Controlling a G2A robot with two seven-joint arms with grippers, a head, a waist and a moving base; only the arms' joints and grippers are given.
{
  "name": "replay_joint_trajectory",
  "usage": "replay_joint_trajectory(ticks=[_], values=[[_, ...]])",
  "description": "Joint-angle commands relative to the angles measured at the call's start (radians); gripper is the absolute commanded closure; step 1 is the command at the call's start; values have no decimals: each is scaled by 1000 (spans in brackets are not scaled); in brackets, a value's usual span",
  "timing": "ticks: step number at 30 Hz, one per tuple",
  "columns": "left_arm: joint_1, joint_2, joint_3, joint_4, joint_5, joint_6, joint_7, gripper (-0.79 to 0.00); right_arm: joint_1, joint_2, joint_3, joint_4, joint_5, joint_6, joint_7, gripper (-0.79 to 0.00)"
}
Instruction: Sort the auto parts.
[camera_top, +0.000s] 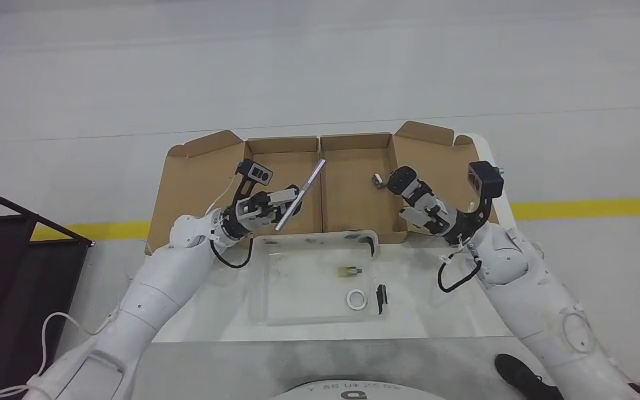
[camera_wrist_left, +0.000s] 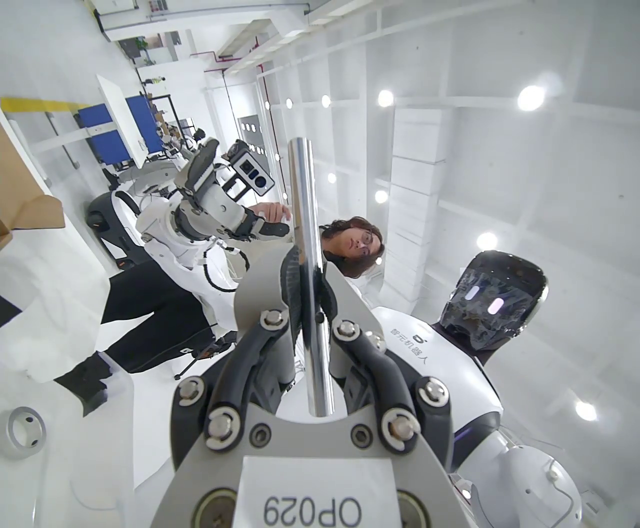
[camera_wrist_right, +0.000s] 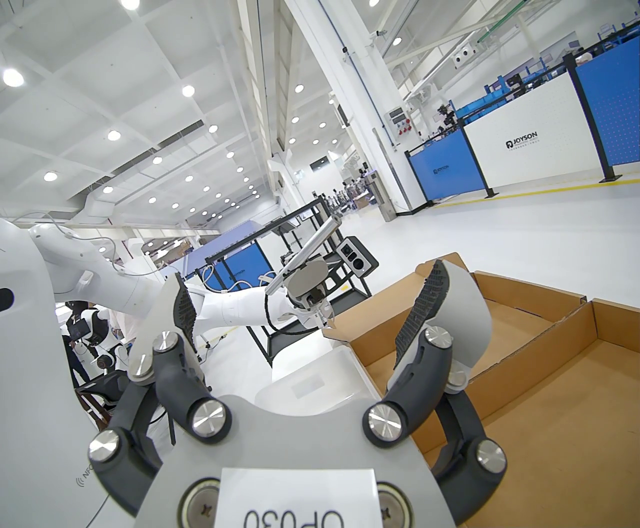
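Observation:
My left gripper is shut on a long shiny metal rod, held tilted over the left cardboard box. In the left wrist view the metal rod runs straight up between the pads. My right gripper hangs open and empty over the right cardboard box; its ribbed fingers stand wide apart. A small metal part lies in that box beside it. The clear tray holds a white ring, a small brass part and a black piece.
Both boxes stand side by side at the table's far edge with flaps folded outward. The tray sits in front of them, nearer the robot. A dark rack stands off the table's left side.

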Motion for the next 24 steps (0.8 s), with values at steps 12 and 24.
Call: replay_joint_trajectory(ticks=[12,24], values=[[28,-8,-11,-58,-18,109,34,0,0,0,0,0,0,0,0,-785],[49,-48,4,-36,-173,300,-9,0,0,0,0,0,0,0,0,-785]])
